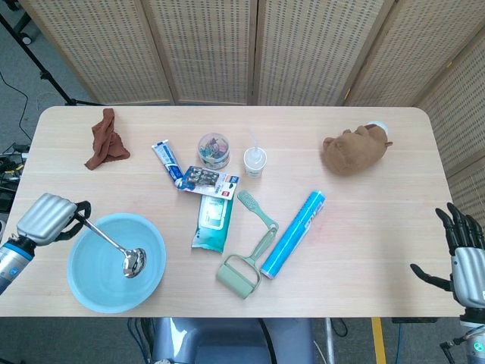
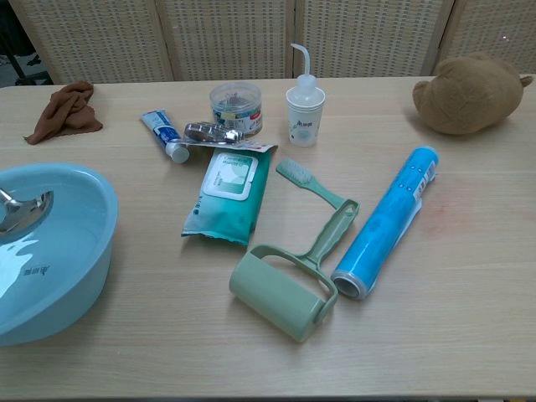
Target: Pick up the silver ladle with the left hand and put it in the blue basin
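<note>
My left hand (image 1: 49,219) grips the handle end of the silver ladle (image 1: 115,246) at the table's left edge. The ladle slopes down to the right, and its bowl (image 2: 23,209) sits inside the blue basin (image 1: 154,241), over its middle. In the chest view only the ladle's bowl shows, inside the basin (image 2: 99,251) at the left edge; the left hand is out of that frame. My right hand (image 1: 464,256) hangs off the table's right front corner with its fingers spread and nothing in it.
A brown cloth (image 1: 104,139) lies behind the basin. To its right lie a toothpaste tube (image 1: 166,160), a wipes pack (image 1: 212,218), a green lint roller (image 1: 244,268), a blue roll (image 1: 294,233), a jar (image 1: 214,150) and a squeeze bottle (image 1: 255,159). A plush toy (image 1: 354,150) rests far right.
</note>
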Available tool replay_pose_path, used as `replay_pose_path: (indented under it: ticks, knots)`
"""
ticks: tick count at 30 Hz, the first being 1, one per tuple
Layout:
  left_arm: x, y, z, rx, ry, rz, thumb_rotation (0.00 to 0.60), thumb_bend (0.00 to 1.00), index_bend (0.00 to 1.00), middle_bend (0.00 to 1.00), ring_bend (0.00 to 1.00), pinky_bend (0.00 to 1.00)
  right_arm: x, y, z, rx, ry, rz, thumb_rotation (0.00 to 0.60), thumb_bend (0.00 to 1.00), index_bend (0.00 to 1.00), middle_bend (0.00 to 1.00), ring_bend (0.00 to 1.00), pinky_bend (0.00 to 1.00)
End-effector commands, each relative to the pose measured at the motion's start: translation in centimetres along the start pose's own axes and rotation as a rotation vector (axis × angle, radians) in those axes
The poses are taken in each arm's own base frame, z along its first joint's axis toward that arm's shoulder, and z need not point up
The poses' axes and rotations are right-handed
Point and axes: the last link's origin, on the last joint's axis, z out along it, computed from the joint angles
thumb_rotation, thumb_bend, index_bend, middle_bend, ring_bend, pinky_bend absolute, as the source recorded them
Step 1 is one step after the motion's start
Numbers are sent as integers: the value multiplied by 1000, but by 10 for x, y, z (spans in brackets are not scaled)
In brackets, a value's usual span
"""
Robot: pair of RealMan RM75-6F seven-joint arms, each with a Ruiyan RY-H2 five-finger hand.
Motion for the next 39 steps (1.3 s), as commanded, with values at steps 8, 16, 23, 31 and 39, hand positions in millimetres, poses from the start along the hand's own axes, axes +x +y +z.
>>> replay_pose_path:
  ticks: [8,16,23,31,39]
  knots:
    - [-18,15,8,-15,-140,135,600,644,866,925,749,747,0,1,0,-1,-4,-4,600,0,0,0,0,0]
    - [-23,27,20,-36,-199,220,600,650,867,925,748,747,0,2,0,-6,-3,0,600,0,0,0,0,0]
    - [-26,41,41,-39,-258,292,600,652,867,925,749,747,2,4,0,-13,-2,5,600,0,0,0,0,0]
    - [-26,55,57,-24,-288,329,600,666,871,925,749,747,5,6,1,-20,1,13,600,0,0,0,0,0]
    - [-21,55,67,16,-271,325,600,672,875,925,749,747,5,6,2,-23,-4,17,600,0,0,0,0,0]
